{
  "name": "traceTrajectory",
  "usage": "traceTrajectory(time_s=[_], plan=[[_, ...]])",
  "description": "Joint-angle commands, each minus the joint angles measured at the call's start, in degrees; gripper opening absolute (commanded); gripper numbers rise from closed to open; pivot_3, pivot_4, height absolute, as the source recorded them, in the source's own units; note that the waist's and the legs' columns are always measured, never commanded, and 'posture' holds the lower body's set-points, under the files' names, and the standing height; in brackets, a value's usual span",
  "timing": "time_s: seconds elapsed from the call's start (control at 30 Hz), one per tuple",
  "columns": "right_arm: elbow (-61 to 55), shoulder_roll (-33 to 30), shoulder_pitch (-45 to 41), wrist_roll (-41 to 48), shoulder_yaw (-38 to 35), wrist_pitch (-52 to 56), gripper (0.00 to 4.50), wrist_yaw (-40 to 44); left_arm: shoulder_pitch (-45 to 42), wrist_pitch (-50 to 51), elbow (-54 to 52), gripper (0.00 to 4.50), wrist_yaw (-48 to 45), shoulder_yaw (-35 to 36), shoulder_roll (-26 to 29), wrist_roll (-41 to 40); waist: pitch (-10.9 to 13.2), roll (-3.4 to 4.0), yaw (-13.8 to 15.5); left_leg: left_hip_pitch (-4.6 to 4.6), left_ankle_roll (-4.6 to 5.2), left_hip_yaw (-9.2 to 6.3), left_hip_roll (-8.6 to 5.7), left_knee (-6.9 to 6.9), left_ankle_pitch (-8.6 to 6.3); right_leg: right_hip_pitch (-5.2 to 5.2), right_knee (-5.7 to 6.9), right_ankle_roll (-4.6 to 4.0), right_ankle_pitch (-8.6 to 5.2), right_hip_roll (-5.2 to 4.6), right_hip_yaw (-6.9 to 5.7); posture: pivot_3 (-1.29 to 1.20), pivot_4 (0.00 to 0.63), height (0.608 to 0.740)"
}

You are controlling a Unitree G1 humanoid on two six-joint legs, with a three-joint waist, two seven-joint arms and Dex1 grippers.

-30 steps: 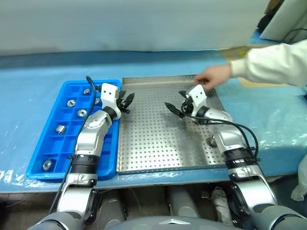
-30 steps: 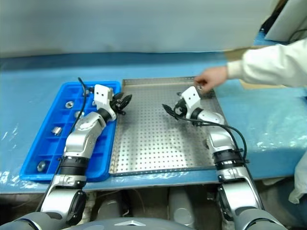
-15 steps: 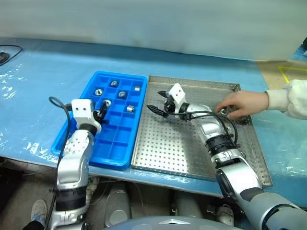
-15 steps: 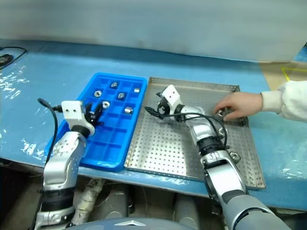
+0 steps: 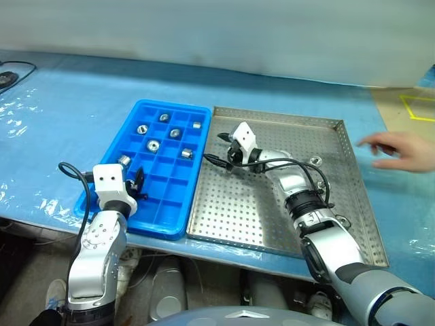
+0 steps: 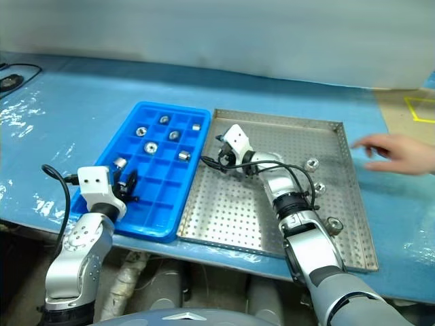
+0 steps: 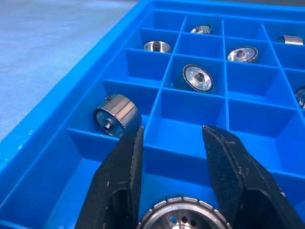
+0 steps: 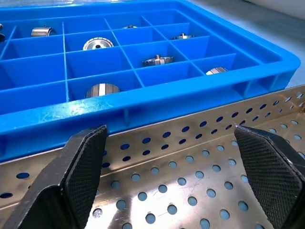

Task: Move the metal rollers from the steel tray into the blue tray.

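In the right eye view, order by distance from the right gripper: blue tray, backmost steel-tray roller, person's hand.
1. Blue tray, just left of the right gripper.
2. Backmost roller, to its right.
3. Person's hand, past the steel tray.

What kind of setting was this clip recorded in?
Probably a workshop or factory parts-sorting bench. A perforated square steel tray and a compartmented blue plastic tray holding small silver metal rollers sit on a bench under blue plastic sheeting.
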Motion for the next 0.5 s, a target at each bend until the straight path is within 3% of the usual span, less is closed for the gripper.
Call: traceTrajectory(time_s=[0.03,0.2,0.33,0.5], plan=[[-1.3,-0.3,-0.2,0.2,-0.8,-1.1,4.5,0.1,-0.4,1.0,0.0,2.63,-1.0,-1.1,0.4,-0.6,0.0,0.0,0.0,-0.01,0.0,0.0,0.0,0.0,0.01,-0.01,0.0,0.0,0.0,0.01,0.0,0.09,0.15,0.74],[-2.6,-1.6,0.6,0.3,-1.8,-0.7,4.5,-1.2,-7.0,-1.2,5.2,4.16,-5.8,-1.6,2.5,-2.5,0.0,0.01,0.0,0.01,-0.05,0.0,0.0,0.0,0.06,-0.03,0.1,0.0,0.0,0.01,0.01,0.01,0.15,0.74],[-7.1,-4.1,2.5,1.3,-4.0,1.0,4.5,-3.1,-16.9,-5.7,13.3,4.16,-15.9,-3.9,5.9,-5.1,0.0,0.01,0.5,0.01,-0.06,0.0,-0.11,0.06,0.16,-0.14,0.35,0.0,0.0,-0.03,0.07,-0.1,0.15,0.74],[-14.8,-9.2,6.8,1.7,-8.6,5.1,4.5,-7.3,-28.0,-12.6,27.7,4.16,-24.5,-8.0,6.1,-4.5,0.0,0.0,-0.9,0.01,0.0,0.07,-0.31,0.19,0.3,-0.36,0.82,0.0,0.0,-0.05,0.3,-0.26,0.15,0.74]])
